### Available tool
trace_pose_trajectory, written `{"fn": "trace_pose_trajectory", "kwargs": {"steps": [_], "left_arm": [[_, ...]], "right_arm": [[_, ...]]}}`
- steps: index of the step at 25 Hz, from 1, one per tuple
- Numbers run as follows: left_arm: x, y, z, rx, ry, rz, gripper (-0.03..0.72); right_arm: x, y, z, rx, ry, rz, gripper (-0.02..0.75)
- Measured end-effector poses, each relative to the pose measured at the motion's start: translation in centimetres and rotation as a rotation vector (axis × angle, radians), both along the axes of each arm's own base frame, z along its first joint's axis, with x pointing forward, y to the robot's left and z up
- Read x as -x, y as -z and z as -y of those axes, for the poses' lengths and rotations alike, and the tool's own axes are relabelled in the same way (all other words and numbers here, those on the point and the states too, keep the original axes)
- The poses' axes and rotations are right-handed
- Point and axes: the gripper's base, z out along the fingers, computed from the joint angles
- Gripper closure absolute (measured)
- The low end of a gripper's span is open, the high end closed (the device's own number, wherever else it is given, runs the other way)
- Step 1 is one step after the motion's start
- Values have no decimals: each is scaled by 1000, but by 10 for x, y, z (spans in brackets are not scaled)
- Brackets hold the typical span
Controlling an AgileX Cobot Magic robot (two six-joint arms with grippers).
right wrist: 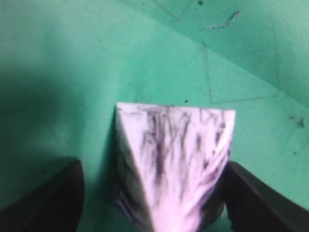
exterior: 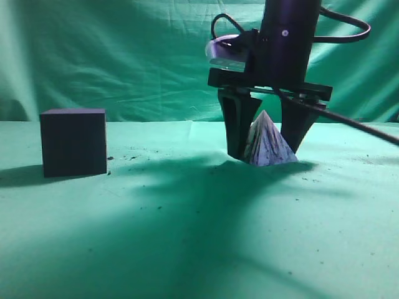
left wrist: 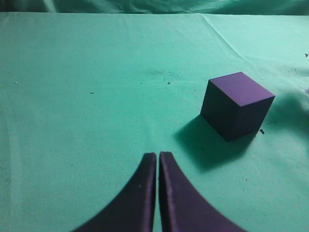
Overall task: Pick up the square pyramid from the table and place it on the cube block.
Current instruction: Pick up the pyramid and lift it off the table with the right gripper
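The right gripper (exterior: 265,156) stands straight over the square pyramid (exterior: 268,144), with one finger on each side of it. In the right wrist view the left finger is a little apart from the pyramid face and the right finger is at its edge, so the jaws are open around the pyramid and not yet pressing it. The pyramid rests with its base flat on the table (exterior: 187,237), its tip pointing up between the fingers.

I judge the pyramid is stiff and light, but its slanted faces can make it slip upward out of the fingers. The best hold is low, near the base, where the faces are widest.

The cube block (exterior: 73,142) stands on the table well to the left of the pyramid, with its top face free. The left gripper (left wrist: 158,193) hangs near the cube block, fingers pressed together and holding nothing.
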Motion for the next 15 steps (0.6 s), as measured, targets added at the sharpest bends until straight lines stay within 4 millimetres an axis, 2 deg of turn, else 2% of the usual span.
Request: {"fn": "trace_pose_trajectory", "kwargs": {"steps": [10, 11, 12, 15], "left_arm": [[0, 0, 0, 14, 1, -2, 688], [0, 0, 0, 14, 1, -2, 688], [0, 0, 0, 14, 1, -2, 688], [0, 0, 0, 14, 1, -2, 688]], "right_arm": [[-5, 4, 2, 52, 80, 6, 174], [-5, 7, 3, 78, 85, 6, 224], [-6, 7, 4, 95, 96, 5, 236], [-6, 11, 3, 137, 116, 5, 228]]}}
